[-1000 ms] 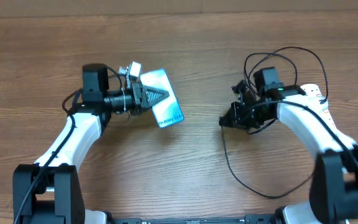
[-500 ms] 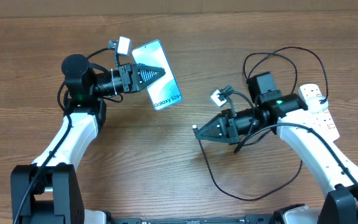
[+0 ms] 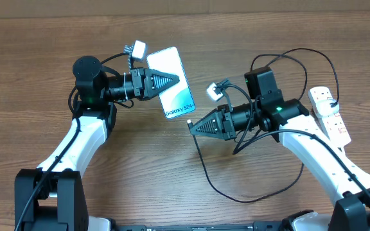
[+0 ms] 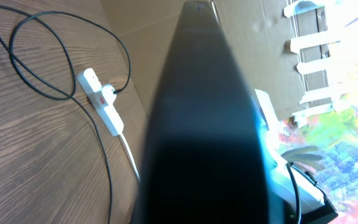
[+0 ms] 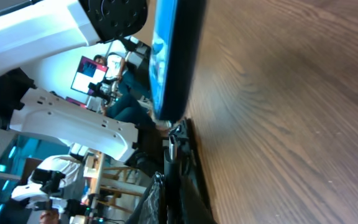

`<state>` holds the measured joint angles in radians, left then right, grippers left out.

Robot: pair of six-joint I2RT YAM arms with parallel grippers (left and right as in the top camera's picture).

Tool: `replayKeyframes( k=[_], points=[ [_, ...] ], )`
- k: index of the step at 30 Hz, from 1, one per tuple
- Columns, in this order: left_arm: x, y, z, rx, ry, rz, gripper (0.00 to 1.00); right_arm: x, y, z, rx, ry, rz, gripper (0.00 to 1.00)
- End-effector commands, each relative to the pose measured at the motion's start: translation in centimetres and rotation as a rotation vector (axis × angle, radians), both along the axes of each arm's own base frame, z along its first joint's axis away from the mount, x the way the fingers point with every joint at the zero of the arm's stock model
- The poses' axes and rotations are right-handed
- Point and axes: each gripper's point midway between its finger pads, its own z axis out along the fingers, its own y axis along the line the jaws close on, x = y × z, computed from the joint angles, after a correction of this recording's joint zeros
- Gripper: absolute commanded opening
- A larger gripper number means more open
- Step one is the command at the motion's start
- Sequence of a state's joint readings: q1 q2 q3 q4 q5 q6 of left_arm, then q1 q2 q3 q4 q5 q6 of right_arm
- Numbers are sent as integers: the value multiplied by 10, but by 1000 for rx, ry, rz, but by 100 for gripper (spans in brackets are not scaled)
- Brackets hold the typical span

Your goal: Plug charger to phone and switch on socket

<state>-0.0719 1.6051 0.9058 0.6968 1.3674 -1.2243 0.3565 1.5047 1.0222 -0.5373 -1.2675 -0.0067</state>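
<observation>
The left hand [image 3: 171, 81] is pinched on the phone [image 3: 180, 102], holding it up off the desk [image 3: 140, 173] left of centre. Its cyan screen faces upward and the end with the "Galaxy S24+" lettering points near and to the right. In the left wrist view the phone's [image 4: 204, 124] dark edge fills the middle of the picture, with the fingers themselves hidden behind it.

The right hand [image 3: 194, 126] reaches in from the right with its fingers pressed together on the connector tip of the charger [image 3: 255, 201]. That tip sits just beside the lettered end of the phone, and I cannot tell whether the two touch. In the right wrist view the phone [image 5: 173, 56] stands edge-on just above the dark fingertips [image 5: 179, 180]. From the right hand the thin black cable drops toward the near side, sweeps in a wide loop under the right arm, then coils again at the far right.

The socket [image 3: 329, 110] lies flat at the right edge of the desk — well apart from the phone. The left wrist view shows the socket [image 4: 101, 102] with a red switch and the black cable meeting it.
</observation>
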Motion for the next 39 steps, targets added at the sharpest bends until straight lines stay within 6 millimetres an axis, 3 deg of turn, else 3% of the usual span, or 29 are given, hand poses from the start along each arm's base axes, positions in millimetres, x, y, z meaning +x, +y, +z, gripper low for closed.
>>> replayKeyframes(
  k=[1,39],
  points=[
    [-5,-3,8,2,-61,-30,4,0,5,2,2,56,3,4],
    [-14,-16,8,1,-71,-77,4,10,9,9,21,37,-17,4]
  ],
)
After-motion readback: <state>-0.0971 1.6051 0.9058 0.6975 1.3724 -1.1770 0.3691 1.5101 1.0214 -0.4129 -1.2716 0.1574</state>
